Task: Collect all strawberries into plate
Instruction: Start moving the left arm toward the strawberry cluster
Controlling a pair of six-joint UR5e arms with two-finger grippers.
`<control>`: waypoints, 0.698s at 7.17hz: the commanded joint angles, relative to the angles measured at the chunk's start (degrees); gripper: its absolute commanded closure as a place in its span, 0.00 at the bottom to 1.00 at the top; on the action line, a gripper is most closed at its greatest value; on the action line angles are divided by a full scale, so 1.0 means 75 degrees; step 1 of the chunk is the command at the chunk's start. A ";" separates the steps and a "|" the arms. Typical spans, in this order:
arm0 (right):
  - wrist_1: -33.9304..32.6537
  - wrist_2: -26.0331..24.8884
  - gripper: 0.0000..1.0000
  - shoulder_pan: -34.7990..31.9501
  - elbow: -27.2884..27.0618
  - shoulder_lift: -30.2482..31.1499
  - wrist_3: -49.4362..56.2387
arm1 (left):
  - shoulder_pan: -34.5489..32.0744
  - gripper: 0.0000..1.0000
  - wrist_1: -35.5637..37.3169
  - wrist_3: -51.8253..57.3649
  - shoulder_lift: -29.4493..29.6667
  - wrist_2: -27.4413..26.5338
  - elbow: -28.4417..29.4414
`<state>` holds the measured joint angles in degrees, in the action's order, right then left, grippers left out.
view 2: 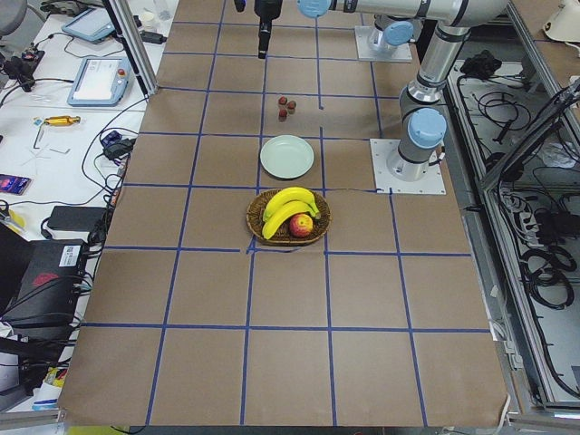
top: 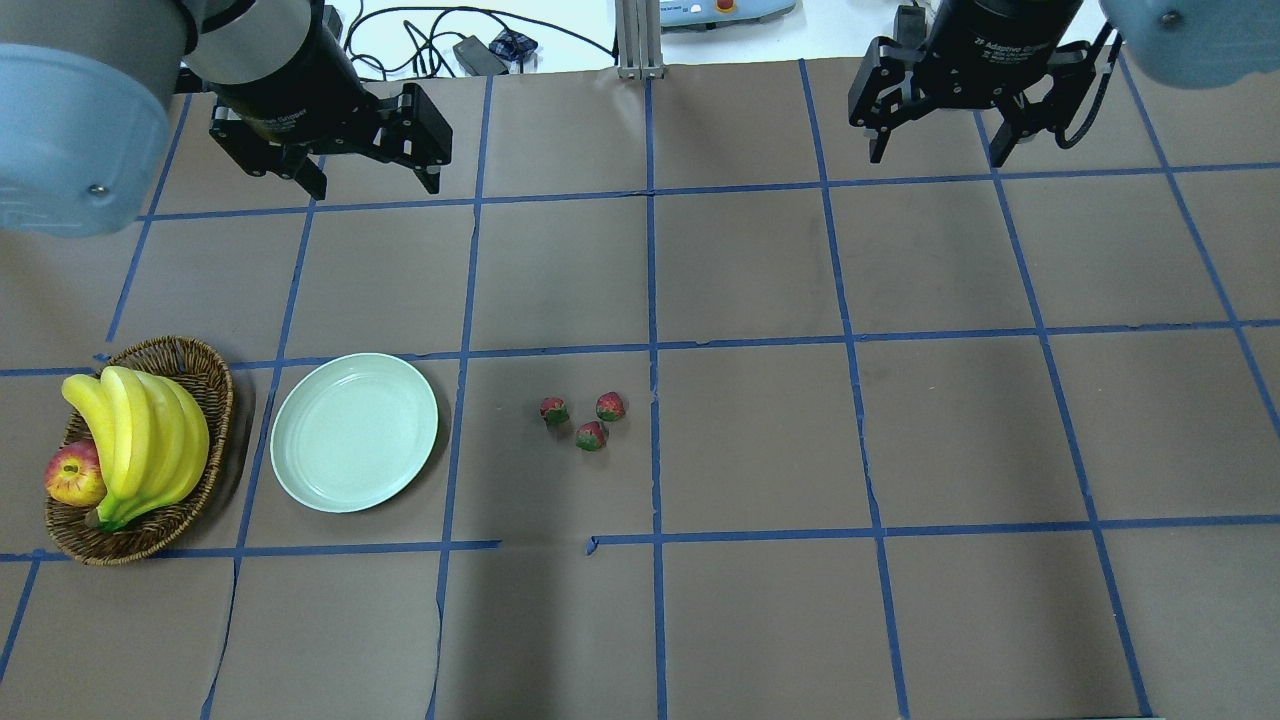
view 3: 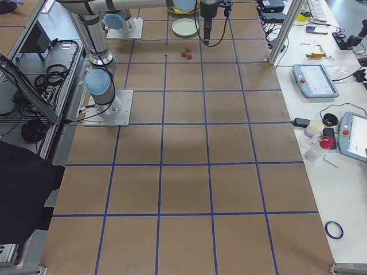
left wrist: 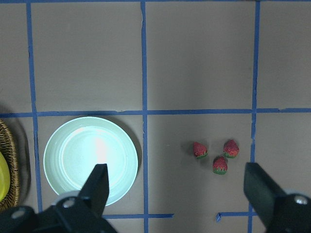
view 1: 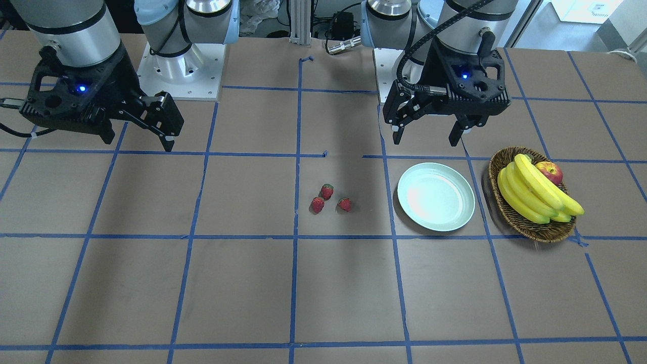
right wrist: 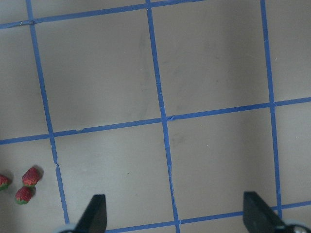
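Overhead exterior view: the left gripper (top: 370, 180) hangs above the table (top: 760, 620) with its fingers spread wide and nothing between them. The right gripper (top: 935, 153) is likewise wide open and empty. The three strawberries (top: 583, 421) lie in a tight cluster on the table, nearer the robot than both grippers and between them, closer to the left one. The plate (top: 354, 432) sits almost straight below the left gripper toward the robot, with no berries in it. Farther out on that side, a basket (top: 190, 370) holds bananas (top: 140, 440) and an apple (top: 74, 475).
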<state>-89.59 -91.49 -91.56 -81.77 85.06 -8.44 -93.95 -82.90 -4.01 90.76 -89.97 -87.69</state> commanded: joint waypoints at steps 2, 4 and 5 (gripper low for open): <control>-0.0312 -0.0070 0.00 -0.0238 -0.0229 -0.0009 -0.0034 | -0.0001 0.00 -0.0478 -0.0005 -0.0078 -0.0051 -0.0061; -0.0010 0.0012 0.00 -0.0238 -0.0172 -0.0010 -0.0046 | -0.0001 0.00 -0.0455 -0.0017 -0.0078 -0.0051 -0.0085; 0.0376 0.0000 0.00 -0.0226 -0.0125 -0.0009 -0.0046 | -0.0001 0.00 -0.0455 -0.0017 -0.0078 -0.0051 -0.0097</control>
<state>-89.65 -91.49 -93.29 -82.97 84.95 -8.75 -93.95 -86.33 -4.12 90.18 -90.34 -88.31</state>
